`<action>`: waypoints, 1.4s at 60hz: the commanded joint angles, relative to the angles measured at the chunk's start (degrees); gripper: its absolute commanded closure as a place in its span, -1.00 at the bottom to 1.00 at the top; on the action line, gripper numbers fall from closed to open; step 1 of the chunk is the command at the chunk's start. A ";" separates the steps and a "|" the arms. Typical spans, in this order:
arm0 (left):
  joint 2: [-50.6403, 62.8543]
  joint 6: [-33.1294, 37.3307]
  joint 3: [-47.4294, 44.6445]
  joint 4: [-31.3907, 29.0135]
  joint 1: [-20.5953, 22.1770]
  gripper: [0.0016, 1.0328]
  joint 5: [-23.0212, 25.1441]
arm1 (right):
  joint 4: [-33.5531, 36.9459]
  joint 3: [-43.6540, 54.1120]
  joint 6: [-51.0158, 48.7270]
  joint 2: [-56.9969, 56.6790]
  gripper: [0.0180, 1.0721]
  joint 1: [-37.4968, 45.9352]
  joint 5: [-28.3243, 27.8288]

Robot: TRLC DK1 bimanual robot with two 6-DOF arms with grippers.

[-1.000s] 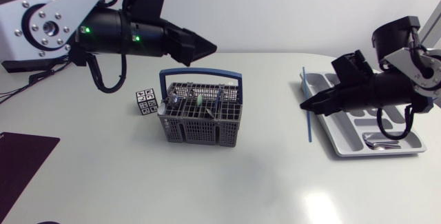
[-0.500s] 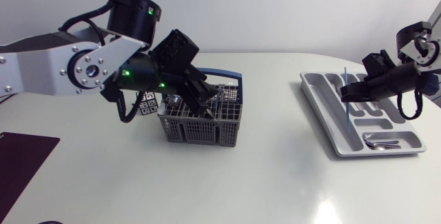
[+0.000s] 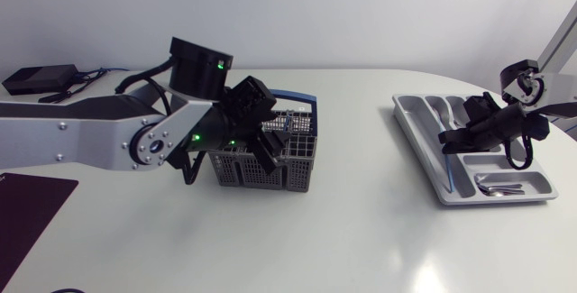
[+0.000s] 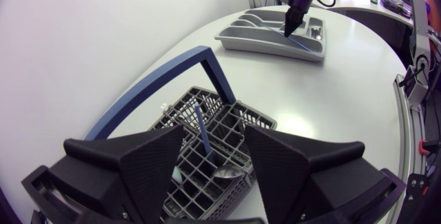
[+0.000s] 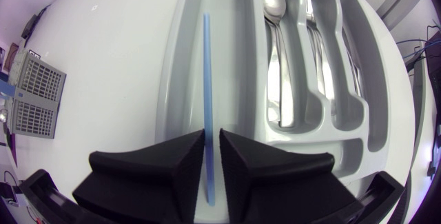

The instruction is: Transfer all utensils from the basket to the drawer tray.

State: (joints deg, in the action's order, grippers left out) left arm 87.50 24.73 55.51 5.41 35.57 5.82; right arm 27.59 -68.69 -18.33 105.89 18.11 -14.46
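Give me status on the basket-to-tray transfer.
Done: spoons lie in the drawer tray. In hand: the right claw is shut on a blue stick over the tray's long compartment. Left: the basket holds a blue rod and a metal piece; the left claw hangs open above it.

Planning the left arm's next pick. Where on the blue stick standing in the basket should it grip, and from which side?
Probably its upper end, from above: the blue stick stands nearly upright, top clear of the basket grid, lower part sunk in a cell. The left end effector hovers open over it.
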 commanded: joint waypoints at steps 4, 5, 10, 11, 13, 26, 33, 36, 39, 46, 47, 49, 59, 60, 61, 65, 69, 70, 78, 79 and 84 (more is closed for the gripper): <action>2.41 1.55 -1.80 4.35 0.55 -0.21 -1.61 | -0.61 1.19 -0.66 0.64 -0.33 -0.53 0.57; 2.50 1.64 -1.80 4.70 0.55 -0.21 -1.78 | -0.61 1.27 -0.66 0.55 -0.38 -0.62 0.57; 3.37 1.64 -1.80 7.25 0.55 -0.21 -2.66 | -0.70 2.33 -0.66 -0.86 -0.74 -1.32 0.57; 3.55 1.64 -1.89 7.69 0.55 -0.21 -2.84 | -0.70 2.50 -0.66 -1.03 -0.79 -1.41 0.57; 3.90 1.64 -1.89 8.65 0.55 -0.21 -3.10 | -0.79 2.86 -0.66 -1.65 -0.88 -1.59 0.57; 7.24 1.55 -1.01 12.52 1.08 0.04 -3.89 | -1.49 5.14 -0.75 -5.25 -0.91 -3.43 0.40; 8.30 1.55 -0.84 14.10 1.34 0.29 -4.15 | -1.58 6.11 -0.75 -7.18 -0.91 -4.31 0.40; 8.65 1.55 -0.57 14.54 1.43 0.43 -4.24 | -1.58 6.63 -0.75 -8.24 -0.91 -4.92 0.40; 8.74 1.46 -0.40 14.98 1.43 0.51 -4.24 | -1.58 7.16 -0.75 -9.29 -0.91 -5.45 0.40; 9.35 1.37 0.13 15.24 1.43 0.71 -4.24 | -1.58 8.13 -0.66 -11.49 -0.91 -6.86 0.40; 9.35 1.37 0.13 15.42 1.43 0.74 -4.24 | -1.58 8.22 -0.57 -11.84 -0.91 -7.03 0.40; 9.44 1.28 0.13 15.60 1.43 0.80 -4.24 | -1.58 8.48 -0.57 -12.37 -0.91 -7.47 0.40; 9.44 1.20 0.30 15.77 1.17 0.93 -4.24 | -1.49 9.18 -0.57 -14.39 -0.91 -9.23 0.57; 9.35 1.20 0.30 15.77 1.17 0.93 -4.24 | -1.58 9.27 -0.57 -14.57 -0.91 -9.41 0.57; 9.35 1.20 0.30 15.77 1.17 0.93 -4.24 | -1.58 9.36 -0.57 -14.74 -0.91 -9.58 0.57; 9.00 1.20 0.39 15.77 0.99 0.93 -4.24 | -1.49 9.62 -0.57 -15.09 -0.91 -10.29 0.57; 7.86 1.11 0.39 15.60 0.90 0.93 -4.24 | -1.40 9.97 -0.48 -15.80 -0.91 -11.08 0.57; 7.59 1.11 0.39 15.60 0.90 0.93 -4.24 | -1.40 10.06 -0.48 -15.97 -0.91 -11.17 0.57; 3.81 0.76 0.30 14.45 0.73 0.93 -4.15 | -1.05 10.50 -0.39 -18.00 -0.91 -12.66 0.57; 3.29 0.76 0.30 14.19 0.73 0.93 -4.15 | -1.05 10.50 -0.39 -18.17 -0.91 -12.92 0.57; 1.27 0.41 0.13 13.75 0.64 0.93 -4.15 | -0.96 10.85 -0.22 -19.31 -0.91 -13.89 0.57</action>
State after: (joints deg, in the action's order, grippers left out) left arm 92.31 25.12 54.81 19.14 36.56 1.85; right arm 26.37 -59.37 -18.31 88.49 5.28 -14.22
